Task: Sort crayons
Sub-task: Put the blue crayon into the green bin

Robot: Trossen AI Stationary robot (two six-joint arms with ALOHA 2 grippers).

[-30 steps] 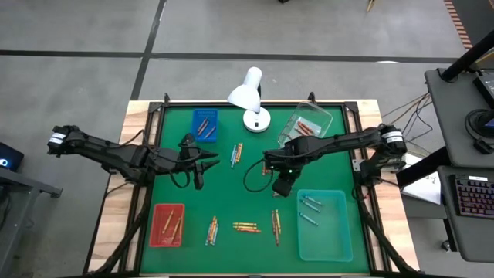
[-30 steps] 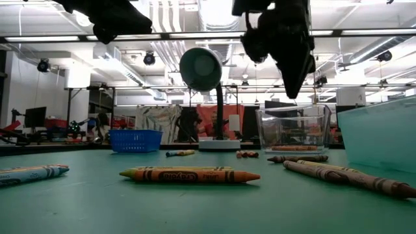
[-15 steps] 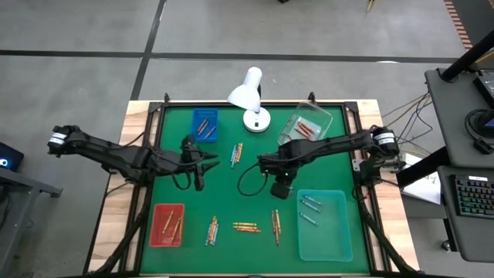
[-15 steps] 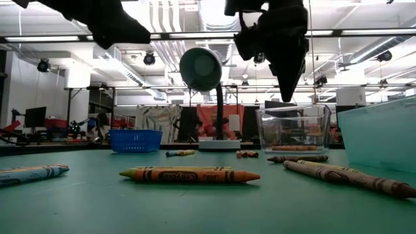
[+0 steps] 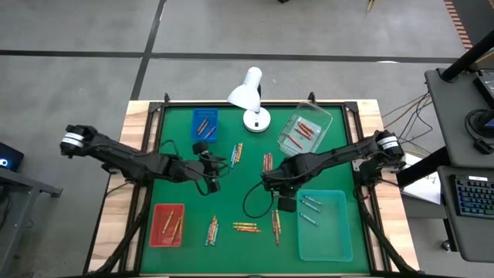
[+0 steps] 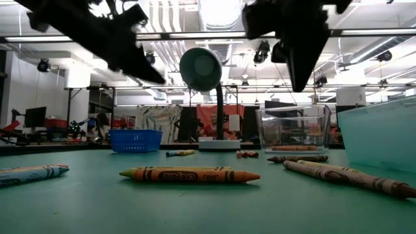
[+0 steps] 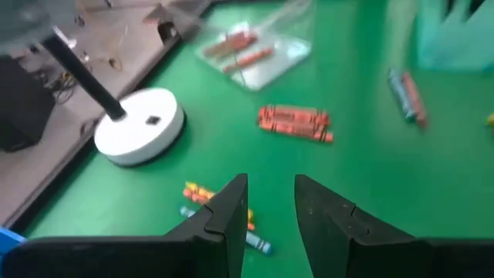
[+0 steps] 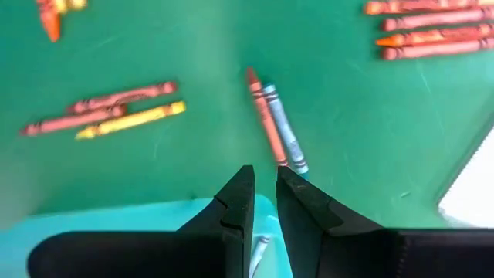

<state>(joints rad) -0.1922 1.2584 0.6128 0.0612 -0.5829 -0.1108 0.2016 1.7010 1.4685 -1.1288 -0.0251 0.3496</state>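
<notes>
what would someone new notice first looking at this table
A white desk lamp stands at the far edge of the green table mat, with short wax crayons scattered in small clusters across it. Two dark arms reach in from either side, the right hand beside a translucent teal tray.

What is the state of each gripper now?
Left gripper: open, holding nothing.
Right gripper: slightly open, holding nothing.
</notes>
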